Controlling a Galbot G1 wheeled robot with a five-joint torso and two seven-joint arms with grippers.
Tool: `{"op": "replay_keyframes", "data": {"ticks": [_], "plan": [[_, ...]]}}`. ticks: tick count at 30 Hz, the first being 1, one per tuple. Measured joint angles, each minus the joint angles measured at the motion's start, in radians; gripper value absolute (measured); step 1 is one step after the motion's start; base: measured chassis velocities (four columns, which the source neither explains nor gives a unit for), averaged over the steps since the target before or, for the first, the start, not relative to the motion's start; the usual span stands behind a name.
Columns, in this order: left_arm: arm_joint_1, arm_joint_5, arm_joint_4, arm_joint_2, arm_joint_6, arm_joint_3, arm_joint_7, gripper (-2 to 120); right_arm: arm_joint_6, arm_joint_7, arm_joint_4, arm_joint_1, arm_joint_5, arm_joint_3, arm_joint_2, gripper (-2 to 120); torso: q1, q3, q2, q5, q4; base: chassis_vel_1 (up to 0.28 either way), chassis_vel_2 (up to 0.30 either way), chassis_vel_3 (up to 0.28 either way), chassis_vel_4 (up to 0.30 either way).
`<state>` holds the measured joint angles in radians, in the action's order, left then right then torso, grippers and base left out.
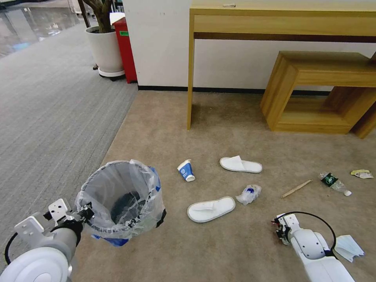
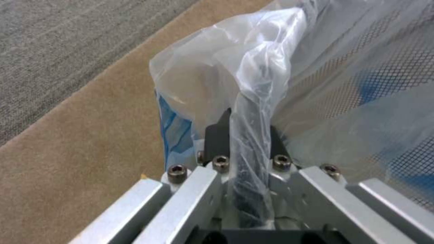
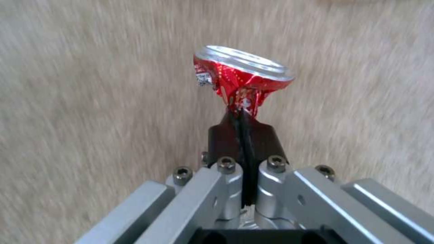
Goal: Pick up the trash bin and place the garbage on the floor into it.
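Gripping the rim of the trash bin [image 1: 121,199], the left gripper [image 1: 87,214] has its fingers clenched on the black edge and the clear liner bunched over it; in the left wrist view the plastic-wrapped rim [image 2: 253,112] runs straight between the two black pads. The bin hangs at the robot's left, above the beige floor [image 1: 219,250] just beside the border with the grey striped carpet [image 1: 51,117]. Low on the right, the right gripper [image 1: 279,229] pinches a crushed red can [image 3: 239,76] (its silver end faces the wrist camera), fingers closed tight on the crumpled metal. Between the arms lie two white slippers [image 1: 211,208], a blue-white paper cup [image 1: 186,170] and a crumpled blue-white wrapper [image 1: 249,194]. Farther right are a wooden stick [image 1: 296,188], a small green-label bottle [image 1: 334,183], a scrap of yellowish paper [image 1: 361,173] and a pale blue mask [image 1: 348,247] near the right arm.
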<state>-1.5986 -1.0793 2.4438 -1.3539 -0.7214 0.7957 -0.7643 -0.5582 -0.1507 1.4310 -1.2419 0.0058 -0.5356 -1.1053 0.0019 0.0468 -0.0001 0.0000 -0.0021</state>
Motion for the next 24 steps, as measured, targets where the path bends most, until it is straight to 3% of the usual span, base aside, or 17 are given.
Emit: {"op": "replay_keyframes", "data": {"ticks": [3, 4, 6, 7, 9, 14, 17, 24], "plan": [[-0.004, 0.014, 0.000, 0.017, -0.002, -0.028, 0.008, 1, 0.119, -0.018, 0.042, -0.014, 0.050, -0.007, 0.023, 0, 0.000, 0.000, 0.000, 0.0000, 0.0000, 0.000, 0.000, 0.000, 0.000], [-0.004, 0.014, 0.000, 0.017, -0.002, -0.028, 0.008, 1, 0.119, -0.018, 0.042, -0.014, 0.050, -0.007, 0.023, 0, 0.000, 0.000, 0.000, 0.0000, 0.0000, 0.000, 0.000, 0.000, 0.000], [-0.007, -0.003, 0.001, 0.056, -0.008, -0.060, 0.013, 1, 0.269, -0.054, 0.092, -0.022, 0.118, -0.008, 0.048, 0, 0.000, 0.000, 0.000, 0.0000, 0.0001, 0.000, 0.000, 0.000, 0.000], [-0.007, -0.003, 0.001, 0.056, -0.008, -0.060, 0.013, 1, 0.269, -0.054, 0.092, -0.022, 0.118, -0.008, 0.048, 0, 0.000, 0.000, 0.000, 0.0000, 0.0001, 0.000, 0.000, 0.000, 0.000], [-0.009, -0.032, 0.001, 0.095, -0.013, -0.092, 0.013, 1, 0.380, -0.090, 0.137, -0.022, 0.189, -0.007, 0.064, 0, 0.000, 0.000, 0.000, -0.0002, 0.0000, 0.000, 0.000, 0.000, 0.000], [-0.008, -0.039, -0.007, 0.136, -0.014, -0.138, 0.016, 1, 0.505, -0.174, 0.204, -0.015, 0.283, -0.009, 0.081, 0, 0.000, 0.000, 0.000, 0.0000, 0.0001, 0.000, 0.000, 0.000, 0.000], [-0.002, -0.040, -0.023, 0.159, -0.014, -0.176, 0.029, 1, 0.620, -0.249, 0.263, -0.007, 0.412, -0.009, 0.095, 0, 0.000, 0.000, 0.000, 0.0000, 0.0001, 0.000, 0.000, 0.000, 0.000], [0.014, -0.039, -0.042, 0.160, -0.015, -0.237, 0.042, 1, 0.689, -0.351, 0.373, 0.020, 0.566, -0.007, 0.124, 0, 0.000, 0.000, 0.000, 0.0000, 0.0001, 0.000, 0.000, 0.000, 0.000]]}}
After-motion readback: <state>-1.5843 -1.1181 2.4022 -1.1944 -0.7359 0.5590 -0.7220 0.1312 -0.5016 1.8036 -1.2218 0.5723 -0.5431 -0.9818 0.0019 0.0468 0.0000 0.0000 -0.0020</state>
